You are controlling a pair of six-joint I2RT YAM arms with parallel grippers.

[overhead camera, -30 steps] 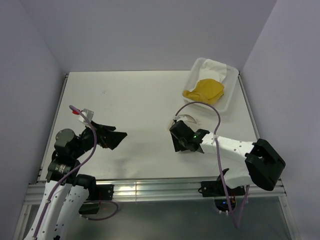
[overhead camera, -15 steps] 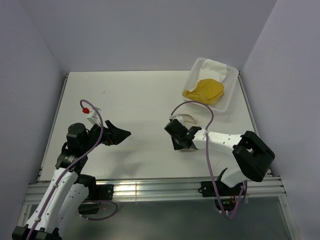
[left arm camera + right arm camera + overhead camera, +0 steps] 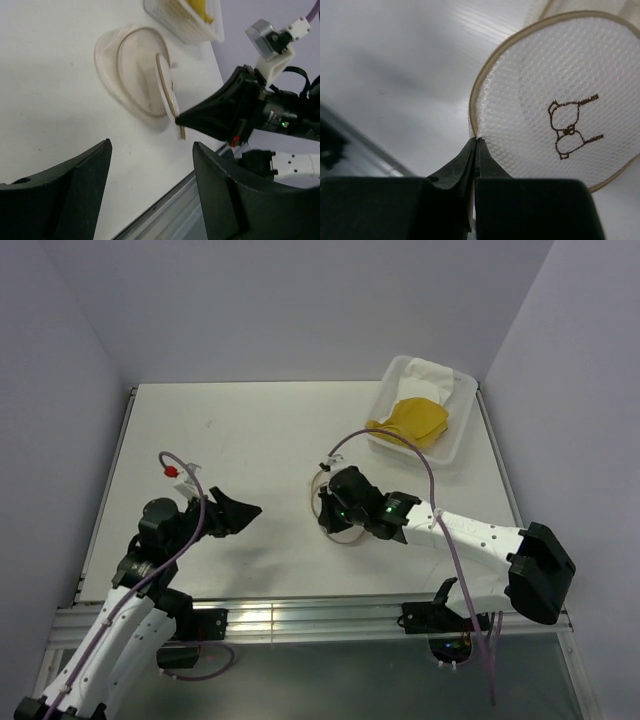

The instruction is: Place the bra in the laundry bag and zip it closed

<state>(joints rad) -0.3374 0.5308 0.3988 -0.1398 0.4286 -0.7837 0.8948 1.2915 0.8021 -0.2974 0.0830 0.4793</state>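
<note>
1. Here, the right gripper (image 3: 476,141) is pinched fully shut on the brownish rim hoop (image 3: 471,107) of the laundry bag (image 3: 540,85). It grips at the edge of the bag's circular mesh face, which carries a small dark spectacles-like mark (image 3: 571,131).
2. The left gripper (image 3: 151,146) hovers above the table with its jaws apart and nothing between them. It points toward the bag from the left and is well apart from it.
3. The laundry bag sits near the middle of the table (image 3: 250,430), in front of the right arm. In the left wrist view the gripped round face stands up from the rest of the bag like a raised flap, so the mouth appears to be at least partly open. The zipper itself cannot be made out.
4. The bra (image 3: 410,420), taken to be the yellow garment, lies in the white tray (image 3: 461,418) at the far right corner of the table, beside a white cloth (image 3: 432,372). It is well apart from the bag, and neither gripper touches it.
5. By judgement, the task is at an early stage. The bag is gripped by its rim and presented for loading, but nothing is inside it. Fetching the bra from the tray, putting it into the bag and zipping the bag closed are all left to do.
</note>
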